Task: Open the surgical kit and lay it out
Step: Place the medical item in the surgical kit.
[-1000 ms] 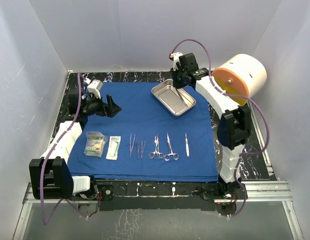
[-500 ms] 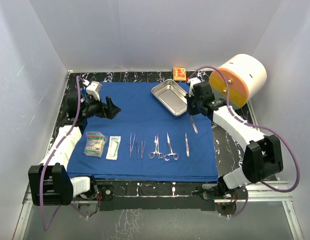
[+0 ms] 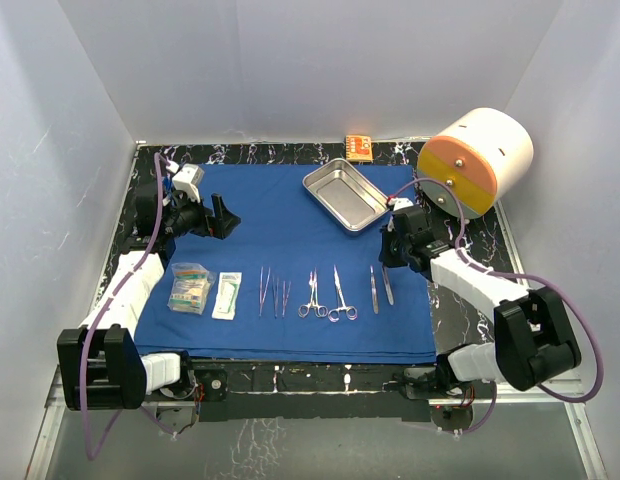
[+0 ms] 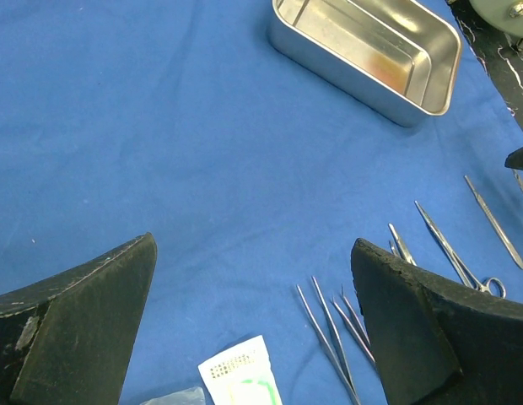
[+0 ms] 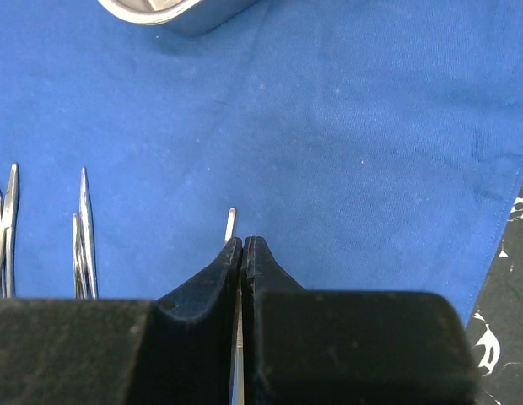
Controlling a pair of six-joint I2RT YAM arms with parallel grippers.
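my right claw (image 5: 243, 246) is clenched on a slender steel instrument (image 5: 230, 223) at the 3 o'clock side of the royal-blue cloth wrap (image 3: 280, 215); my left claw (image 4: 253, 245) hangs released at 9 o'clock.

Blue cloth (image 3: 290, 230) lies flat, steel tray (image 3: 346, 194) beyond the right gripper (image 3: 388, 262) — instruments (image 3: 312, 295) in a row to its left, one thin tool (image 3: 387, 286) pinched.

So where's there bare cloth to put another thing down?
The widest bare stretch of blue cloth lies between the left gripper, the steel tray and the instrument row. The row itself is crowded, especially where the right gripper grips a slender instrument.
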